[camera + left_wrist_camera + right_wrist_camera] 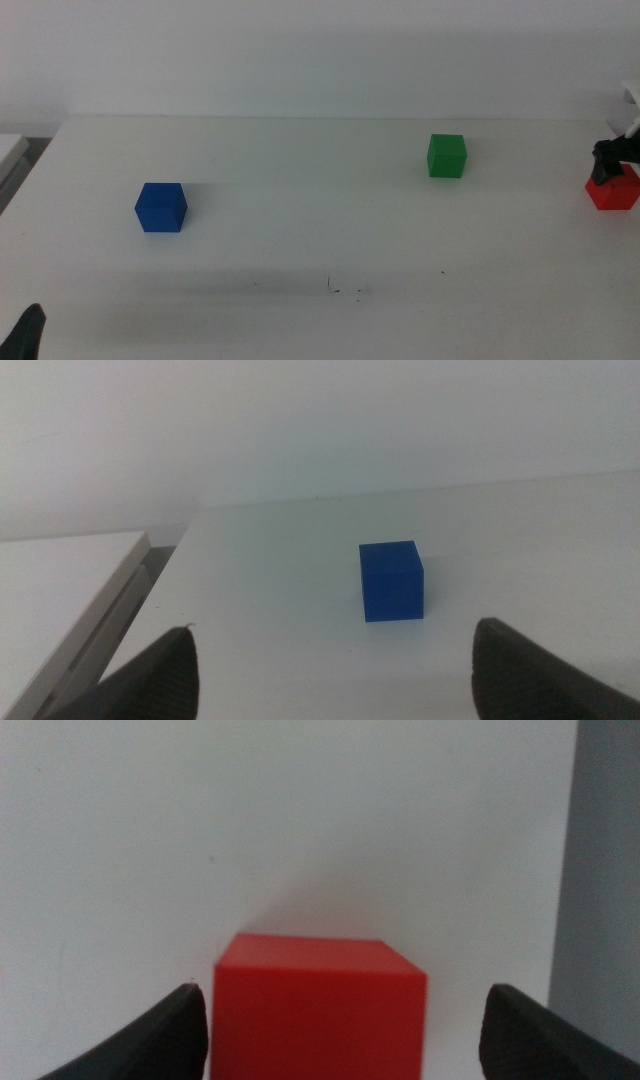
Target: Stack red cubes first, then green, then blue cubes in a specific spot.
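Observation:
The red cube (612,191) sits at the table's far right edge. My right gripper (611,170) is down over it, and in the right wrist view the red cube (320,1015) lies between the open jaws of the right gripper (345,998), with a gap still showing on one side. The green cube (446,156) stands alone at the back right. The blue cube (161,207) rests at the left, and in the left wrist view the blue cube (391,580) is ahead of my open, empty left gripper (335,660). The specific spot (345,289) shows as black scribbles at the front centre.
My left gripper (28,335) waits at the bottom left corner. A white ledge (10,150) borders the table's left side, also seen as a white ledge (70,580) beside the blue cube. The table's right edge (575,870) runs close to the red cube.

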Available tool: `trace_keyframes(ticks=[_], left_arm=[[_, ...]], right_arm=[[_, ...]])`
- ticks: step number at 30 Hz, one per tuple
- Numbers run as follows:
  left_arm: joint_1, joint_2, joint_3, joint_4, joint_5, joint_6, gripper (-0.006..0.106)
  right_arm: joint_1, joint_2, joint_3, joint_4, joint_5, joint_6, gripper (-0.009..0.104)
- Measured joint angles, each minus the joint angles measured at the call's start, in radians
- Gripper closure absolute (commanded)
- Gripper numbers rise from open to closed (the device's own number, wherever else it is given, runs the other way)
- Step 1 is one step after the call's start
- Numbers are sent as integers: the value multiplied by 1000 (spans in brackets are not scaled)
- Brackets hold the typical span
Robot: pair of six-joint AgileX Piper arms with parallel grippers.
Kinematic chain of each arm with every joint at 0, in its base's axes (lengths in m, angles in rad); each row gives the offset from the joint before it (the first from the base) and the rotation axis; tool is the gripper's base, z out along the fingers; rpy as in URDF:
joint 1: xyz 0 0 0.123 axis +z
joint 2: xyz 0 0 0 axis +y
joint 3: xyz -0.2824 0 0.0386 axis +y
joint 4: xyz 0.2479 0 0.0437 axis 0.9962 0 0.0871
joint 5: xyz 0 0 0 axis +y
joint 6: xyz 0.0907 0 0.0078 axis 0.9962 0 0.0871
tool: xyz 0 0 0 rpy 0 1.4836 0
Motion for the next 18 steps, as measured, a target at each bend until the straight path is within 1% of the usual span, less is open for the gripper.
trace_keyframes(ticks=[3, 5, 7, 8, 10, 11, 12, 15, 18], left_arm=[[0, 0, 0, 0, 0, 0, 7], [0, 0, 0, 0, 0, 0, 7], [0, 0, 0, 0, 0, 0, 7], [0, 0, 0, 0, 0, 0, 7], [0, 0, 0, 0, 0, 0, 7], [0, 0, 0, 0, 0, 0, 7], [0, 0, 0, 0, 0, 0, 7], [0, 0, 0, 0, 0, 0, 7], [0, 0, 0, 0, 0, 0, 7]], right_arm=[[12, 10, 0, -2, -13, -4, 10], [20, 21, 0, -2, -13, -8, 19], [29, 30, 0, -2, -13, -8, 36], [32, 32, 0, -2, -13, -8, 47], [34, 34, 0, -2, -11, 10, 74], [36, 34, 0, -2, -5, 29, 90], [40, 32, 0, -10, 6, 49, 97], [64, 0, 0, -29, 45, 125, 96], [143, -79, 0, -57, 72, 255, 96]])
